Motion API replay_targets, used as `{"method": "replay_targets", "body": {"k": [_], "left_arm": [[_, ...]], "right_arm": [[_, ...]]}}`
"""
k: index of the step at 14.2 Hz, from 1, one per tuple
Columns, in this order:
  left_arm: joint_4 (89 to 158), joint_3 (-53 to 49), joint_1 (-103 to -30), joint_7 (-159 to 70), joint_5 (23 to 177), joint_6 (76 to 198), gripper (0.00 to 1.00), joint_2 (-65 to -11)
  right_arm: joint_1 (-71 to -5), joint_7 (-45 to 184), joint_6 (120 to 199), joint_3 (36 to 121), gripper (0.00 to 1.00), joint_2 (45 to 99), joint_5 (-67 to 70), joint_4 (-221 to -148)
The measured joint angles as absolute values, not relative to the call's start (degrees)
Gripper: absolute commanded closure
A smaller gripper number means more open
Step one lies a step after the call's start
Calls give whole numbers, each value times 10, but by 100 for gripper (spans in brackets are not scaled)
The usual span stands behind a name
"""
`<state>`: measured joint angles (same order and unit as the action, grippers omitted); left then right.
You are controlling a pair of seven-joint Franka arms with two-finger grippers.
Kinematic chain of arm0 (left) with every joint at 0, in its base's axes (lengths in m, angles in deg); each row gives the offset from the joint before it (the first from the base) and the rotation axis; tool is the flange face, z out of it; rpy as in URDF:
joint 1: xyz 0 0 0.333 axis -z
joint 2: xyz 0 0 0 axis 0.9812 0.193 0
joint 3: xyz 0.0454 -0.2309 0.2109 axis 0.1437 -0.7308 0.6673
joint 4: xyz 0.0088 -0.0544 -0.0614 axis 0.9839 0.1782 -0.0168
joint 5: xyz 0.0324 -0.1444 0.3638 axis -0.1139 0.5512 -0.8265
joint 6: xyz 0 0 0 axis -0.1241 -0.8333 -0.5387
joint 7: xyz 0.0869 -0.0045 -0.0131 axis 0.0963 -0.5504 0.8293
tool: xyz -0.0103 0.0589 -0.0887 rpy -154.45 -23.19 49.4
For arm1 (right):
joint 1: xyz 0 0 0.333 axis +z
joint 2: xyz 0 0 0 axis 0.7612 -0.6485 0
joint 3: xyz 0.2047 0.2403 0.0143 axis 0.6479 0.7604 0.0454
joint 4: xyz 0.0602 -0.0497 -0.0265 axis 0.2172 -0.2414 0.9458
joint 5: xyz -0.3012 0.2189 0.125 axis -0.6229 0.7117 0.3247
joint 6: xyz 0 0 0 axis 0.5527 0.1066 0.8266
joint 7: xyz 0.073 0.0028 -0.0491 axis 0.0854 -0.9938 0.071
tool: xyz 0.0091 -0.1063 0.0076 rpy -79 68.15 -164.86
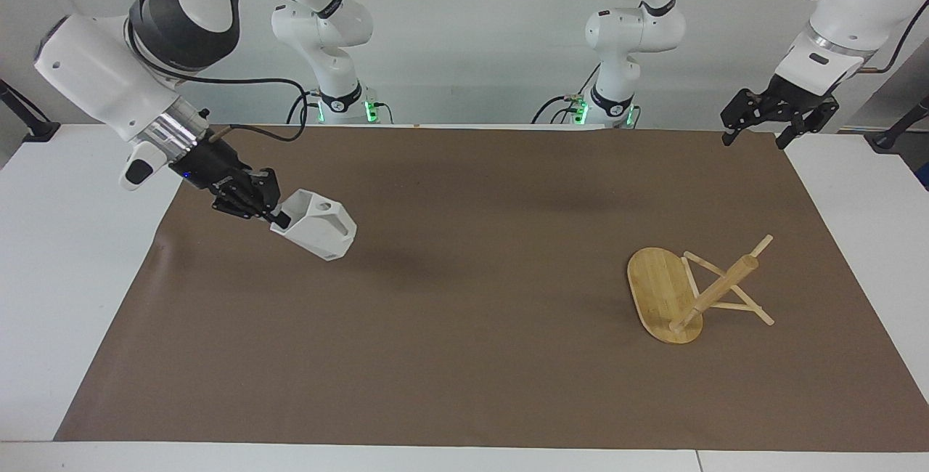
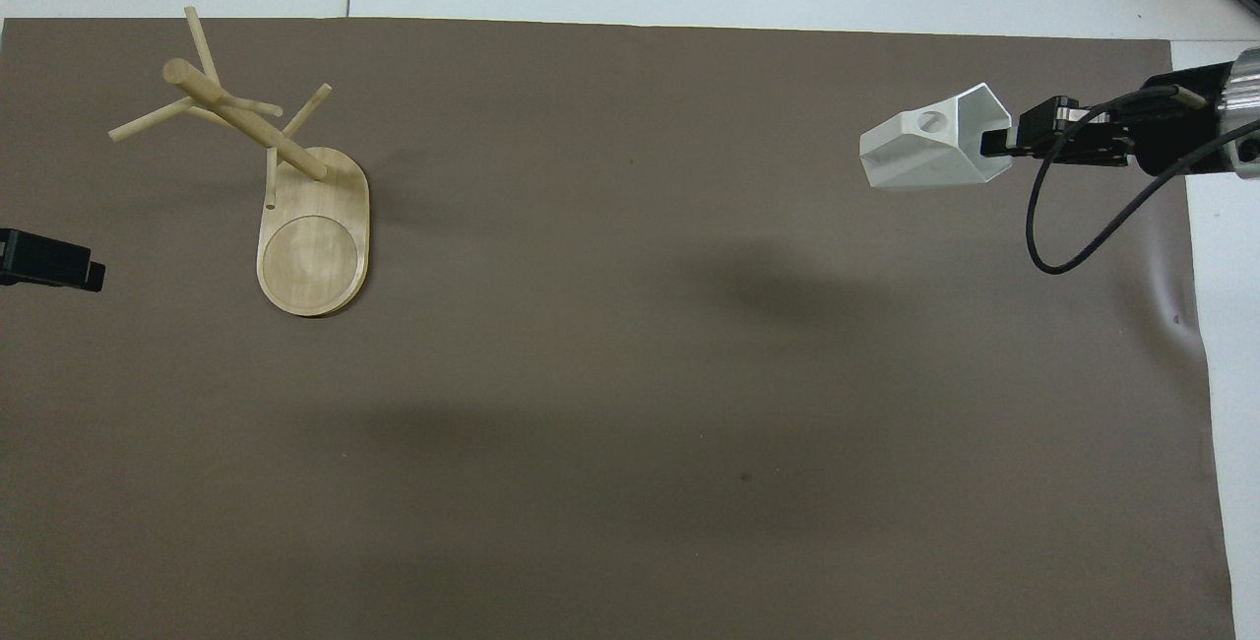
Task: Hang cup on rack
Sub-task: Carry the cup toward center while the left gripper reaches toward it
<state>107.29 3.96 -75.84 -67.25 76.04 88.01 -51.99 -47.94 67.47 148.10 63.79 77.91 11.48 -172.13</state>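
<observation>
One cup in right claw

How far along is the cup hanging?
Pickup looks done: the right gripper holds the white faceted cup by its rim, tipped sideways over the brown mat. The bamboo mug rack stands at the left arm's end, pegs bare. The carry and hanging remain. The left gripper waits, open.

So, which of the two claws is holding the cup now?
The right claw holds the cup by its rim, tipped sideways in the air above the brown mat. The left claw holds nothing and waits, away from the rack.
</observation>
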Motion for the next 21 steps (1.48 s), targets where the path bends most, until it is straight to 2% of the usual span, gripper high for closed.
{"method": "replay_targets", "body": {"k": [5,10,13,16,21], "left_arm": [[1073,30,-748,-676,760,872,0,-520],[1082,28,-747,-813,779,892,0,-521],[1112,27,-747,-937,830,932,0,-527],[1148,25,-740,-1062,857,991,0,-540],[1229,22,-654,-1094,859,1142,0,-567]], "right_arm": [[-472,685,1470,704,100,801,130,-1716],[-471,699,1460,737,100,802,185,-1717],[-470,703,1433,765,100,802,202,-1719],[-470,703,1370,774,100,802,205,-1721],[-471,703,1345,782,100,802,220,-1721]]}}
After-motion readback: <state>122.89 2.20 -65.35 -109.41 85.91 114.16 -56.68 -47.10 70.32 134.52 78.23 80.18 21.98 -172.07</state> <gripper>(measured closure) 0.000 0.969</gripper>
